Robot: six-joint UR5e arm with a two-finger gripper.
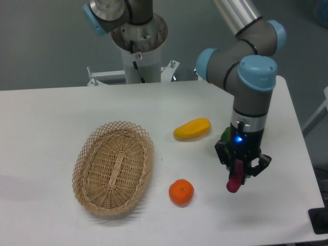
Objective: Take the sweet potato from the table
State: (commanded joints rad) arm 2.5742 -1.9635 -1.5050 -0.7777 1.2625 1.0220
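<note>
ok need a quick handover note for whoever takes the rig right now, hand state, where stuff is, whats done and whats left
Hand: shut on the slender magenta-purple sweet potato, which hangs down from between the fingers.
Position: the tuber appears lifted clear of the large white table; a faint shadow lies on the tabletop beneath it.
Other things: yellow-orange oblong fruit and round orange lie on the table, oval wicker basket to their left, a green item partly hidden behind the arm.
Done: grasp and lift look complete.
Left: probably just hold securely; the grip looks to be near one end, so watch for slipping.
</note>
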